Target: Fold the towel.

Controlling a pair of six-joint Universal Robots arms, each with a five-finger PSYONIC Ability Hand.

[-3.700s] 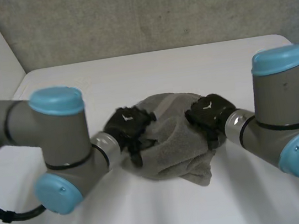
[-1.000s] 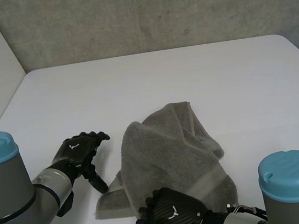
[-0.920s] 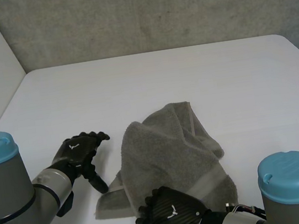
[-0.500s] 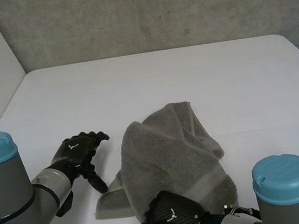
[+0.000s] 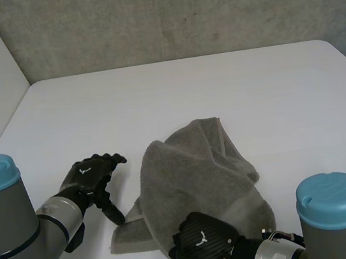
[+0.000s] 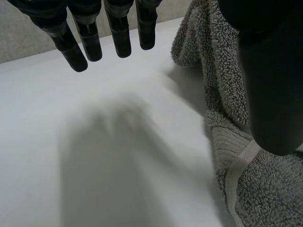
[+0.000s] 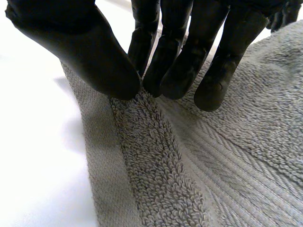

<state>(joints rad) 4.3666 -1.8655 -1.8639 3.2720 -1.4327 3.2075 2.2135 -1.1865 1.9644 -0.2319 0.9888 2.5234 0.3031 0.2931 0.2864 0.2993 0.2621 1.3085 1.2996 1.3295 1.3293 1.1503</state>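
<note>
Towel [image 5: 192, 172], one, crumpled; right hand [image 5: 202, 244] fingers pinch its edge; left hand [image 5: 89, 175] fingers apart, beside.

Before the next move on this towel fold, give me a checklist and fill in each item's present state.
1. Towel lies wholly on the table: ok.
2. Towel spread flat for a clean fold: not ok; it is bunched, with layers lapped over each other.
3. Right hand on the towel's near hemmed edge: ok.
4. Right hand has a firm hold on that edge: cannot tell.
5. Left hand holding the towel: not ok; it is open, over bare table beside the towel's near corner.
6. Table around the towel free of other things: ok.
</note>
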